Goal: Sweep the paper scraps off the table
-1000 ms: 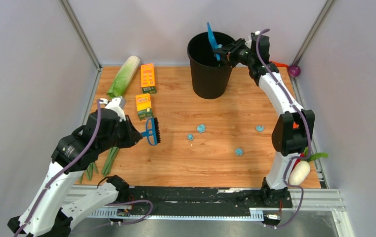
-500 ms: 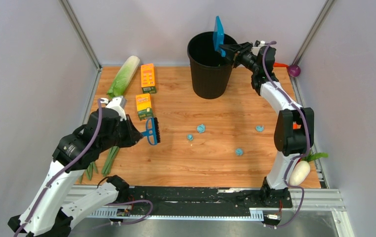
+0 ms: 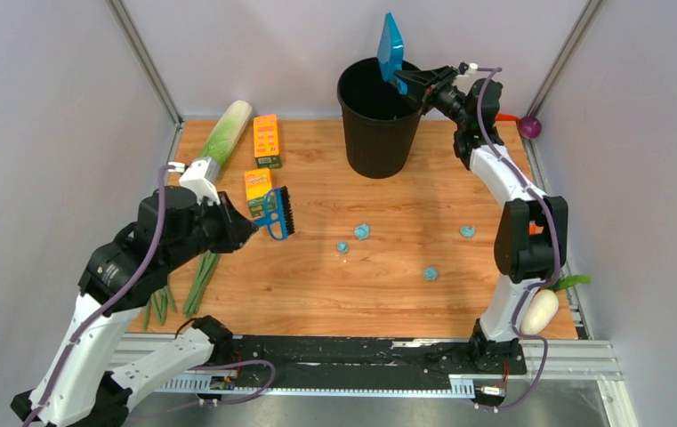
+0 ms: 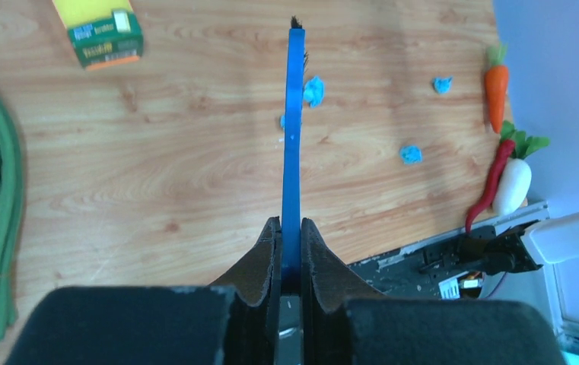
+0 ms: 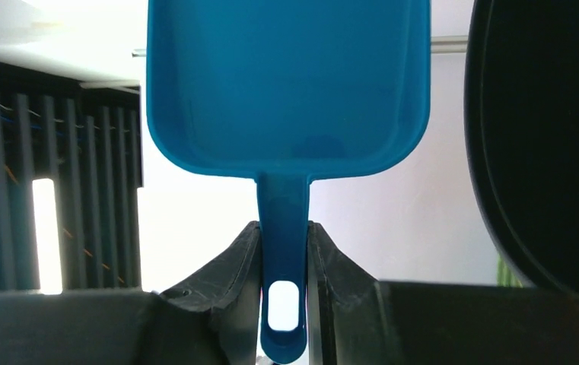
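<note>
Several light-blue paper scraps lie on the wooden table (image 3: 317,285): one (image 3: 362,231), a smaller one (image 3: 342,246), one (image 3: 431,273) and one (image 3: 467,231). They also show in the left wrist view (image 4: 314,90) (image 4: 411,154) (image 4: 442,84). My left gripper (image 3: 247,229) (image 4: 291,228) is shut on the blue hand brush (image 3: 277,213) (image 4: 293,129), held above the table left of the scraps. My right gripper (image 3: 413,82) (image 5: 284,236) is shut on the blue dustpan (image 3: 390,46) (image 5: 286,84), raised upright over the black bin (image 3: 377,120).
Two orange-and-yellow boxes (image 3: 266,140) (image 3: 259,190), a cabbage (image 3: 223,136) and green beans (image 3: 199,285) lie at the left. A radish (image 3: 538,310), a carrot (image 4: 496,87) and a red chilli (image 4: 490,190) lie by the right edge. Grey walls frame the table.
My left gripper lifted the brush a little higher. My right gripper lifted and tipped the dustpan from inside the bin's mouth to upright above its rim.
</note>
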Robot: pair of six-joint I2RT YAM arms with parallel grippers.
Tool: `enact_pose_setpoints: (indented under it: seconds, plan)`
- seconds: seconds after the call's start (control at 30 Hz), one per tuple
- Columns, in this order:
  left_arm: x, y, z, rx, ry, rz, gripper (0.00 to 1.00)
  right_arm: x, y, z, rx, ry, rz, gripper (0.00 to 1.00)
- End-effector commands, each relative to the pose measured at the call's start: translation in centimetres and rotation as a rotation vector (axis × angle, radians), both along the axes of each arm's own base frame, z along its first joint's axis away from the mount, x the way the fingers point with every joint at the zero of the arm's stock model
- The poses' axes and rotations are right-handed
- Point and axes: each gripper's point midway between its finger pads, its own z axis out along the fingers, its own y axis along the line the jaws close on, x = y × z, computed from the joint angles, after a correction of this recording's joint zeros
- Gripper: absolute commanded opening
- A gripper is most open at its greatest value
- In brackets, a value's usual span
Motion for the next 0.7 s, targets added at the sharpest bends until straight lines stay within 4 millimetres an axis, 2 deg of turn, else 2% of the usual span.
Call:
enact_pose_setpoints:
  seconds: [0.0,0.13,0.17,0.27,0.47,0.67]
  plan:
    - [1.1,0.4,3.0,0.026,-0.125,-0.005,0.02,-4.8,0.7,6.2,-0.090,-0.163,0.032,0.00]
    - [1.7,0.2,3.0,0.058,-0.131,-0.019,0.05,-7.2,0.6,5.7,-0.197,-0.208,0.023,0.00]
    - [1.8,0.1,2.9,0.062,-0.126,-0.023,0.00,-8.0,0.6,5.0,-0.228,-0.213,0.028,0.00]
    - [2.4,0.1,3.0,0.074,-0.130,-0.009,0.00,-10.0,0.3,3.1,-0.321,-0.228,0.035,0.00]
    - [3.1,-0.2,2.5,0.108,-0.127,-0.022,0.00,-13.5,-0.3,0.7,-0.526,-0.262,0.052,0.00]
    - [4.1,-0.8,1.2,0.151,-0.094,-0.039,0.00,-16.5,-3.2,-2.2,-0.836,-0.269,-0.040,0.00]
